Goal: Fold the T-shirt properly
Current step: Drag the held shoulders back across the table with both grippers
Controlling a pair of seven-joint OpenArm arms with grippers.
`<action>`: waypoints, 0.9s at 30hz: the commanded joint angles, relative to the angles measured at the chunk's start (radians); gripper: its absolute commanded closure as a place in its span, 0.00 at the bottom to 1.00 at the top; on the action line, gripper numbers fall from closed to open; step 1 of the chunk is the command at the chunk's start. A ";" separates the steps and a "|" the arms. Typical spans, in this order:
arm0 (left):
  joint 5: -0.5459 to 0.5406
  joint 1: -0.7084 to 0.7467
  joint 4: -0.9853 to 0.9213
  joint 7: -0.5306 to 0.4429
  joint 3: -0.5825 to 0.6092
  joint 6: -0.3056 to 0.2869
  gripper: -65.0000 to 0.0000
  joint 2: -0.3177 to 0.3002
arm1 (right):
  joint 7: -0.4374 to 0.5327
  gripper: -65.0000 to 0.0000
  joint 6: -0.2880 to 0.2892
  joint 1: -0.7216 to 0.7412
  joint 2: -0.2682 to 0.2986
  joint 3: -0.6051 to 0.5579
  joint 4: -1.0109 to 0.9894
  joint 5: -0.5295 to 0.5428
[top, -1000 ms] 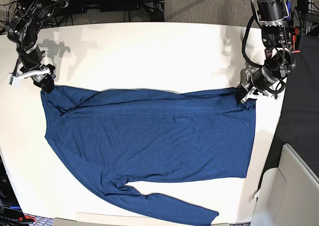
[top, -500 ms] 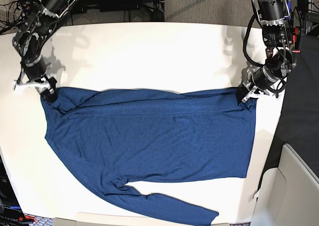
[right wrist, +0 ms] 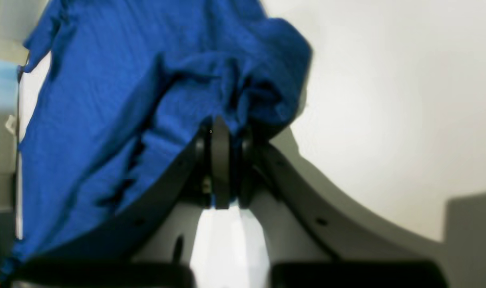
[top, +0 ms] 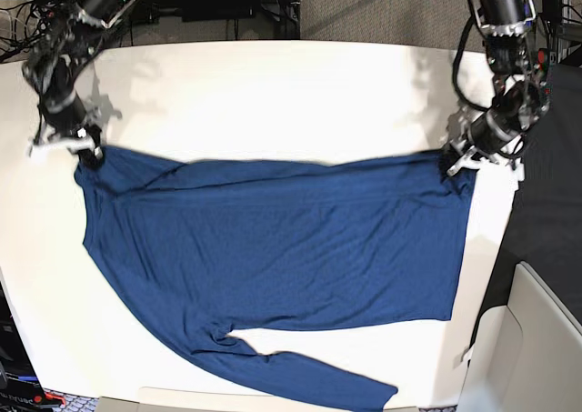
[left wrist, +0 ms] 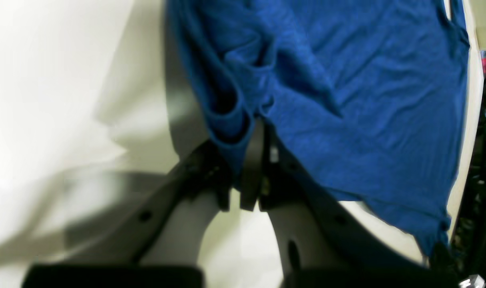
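2 grippers pinch the far edge of the plain dark blue long-sleeved knit T-shirt (top: 273, 248), spread flat on the white table (top: 273, 94): left gripper (left wrist: 247, 160) clamped on 1 corner, right gripper (right wrist: 221, 136) closed on the other. The step looks like lifting that edge; next, pull both corners toward the far side of the table.

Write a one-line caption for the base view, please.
Both grippers, left and right, pinch the far corners of the dark blue T-shirt on the white table.

Bunched T-shirt (right wrist: 179, 80) fabric hides the right pincer's (right wrist: 220, 127) tips.
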 commanded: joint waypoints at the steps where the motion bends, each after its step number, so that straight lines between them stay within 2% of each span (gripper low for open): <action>1: -0.017 -0.003 0.046 -0.011 -0.004 -0.010 0.99 -0.014 | 0.001 1.00 0.014 -0.007 0.014 0.001 0.038 -0.005; 7: -0.017 0.076 0.129 -0.011 -0.004 -0.010 0.99 -0.019 | 0.001 1.00 0.032 -0.100 0.016 0.016 0.144 0.004; 11: -0.017 0.145 0.204 -0.011 -0.006 -0.010 0.99 -0.049 | -0.001 1.00 0.034 -0.160 0.016 0.055 0.167 0.096; 15: -0.017 0.218 0.229 -0.011 -0.039 -0.010 0.99 -0.082 | -0.001 1.00 0.034 -0.224 0.065 0.082 0.167 0.168; 21: -0.017 0.321 0.231 -0.011 -0.110 -0.012 0.99 -0.088 | -0.001 1.00 0.034 -0.335 0.111 0.084 0.165 0.274; 27: -0.017 0.381 0.289 -0.011 -0.107 -0.012 0.99 -0.080 | -0.001 1.00 0.034 -0.389 0.111 0.078 0.167 0.320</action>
